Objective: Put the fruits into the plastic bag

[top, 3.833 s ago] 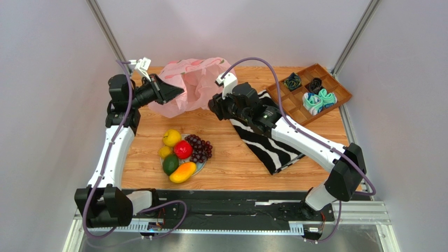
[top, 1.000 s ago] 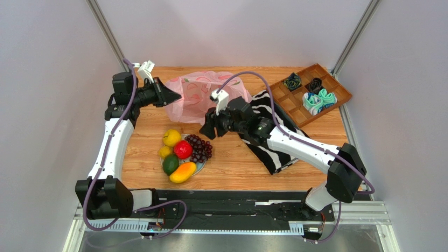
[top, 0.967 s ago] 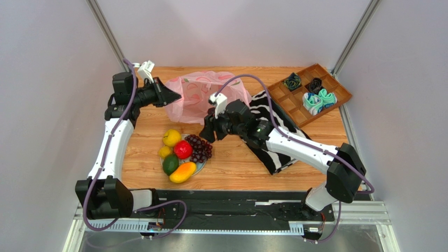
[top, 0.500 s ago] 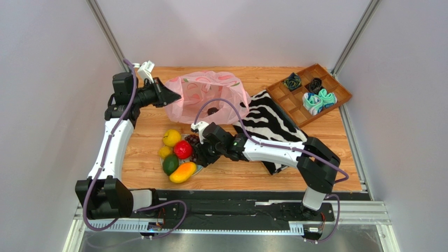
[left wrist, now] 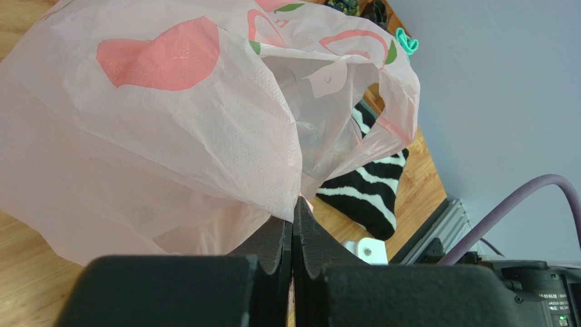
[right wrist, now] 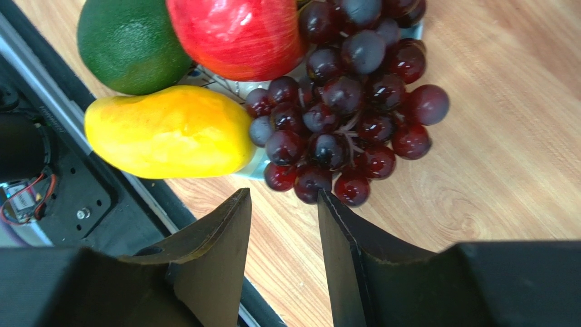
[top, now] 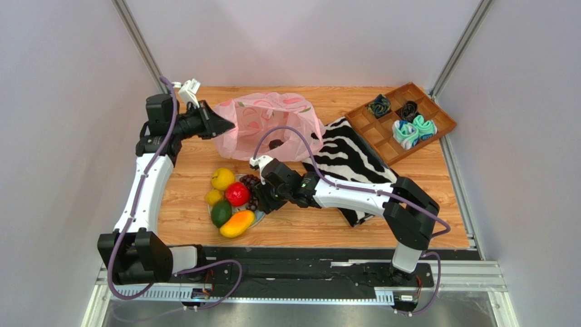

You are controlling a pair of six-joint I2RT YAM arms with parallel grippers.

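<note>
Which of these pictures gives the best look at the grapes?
The right wrist view: the grapes sit close up, each berry distinct. The top view shows them small, partly hidden by the right arm. The left wrist view shows none.

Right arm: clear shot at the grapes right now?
Probably yes. The right pincer hangs open just short of the grapes with nothing between them, though the mango crowds one side.

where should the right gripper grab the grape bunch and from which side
Probably pinch the grape bunch at its end lying on the wooden table, coming from above with the right gripper. That side is free; the mango and red fruit press against the other.
</note>
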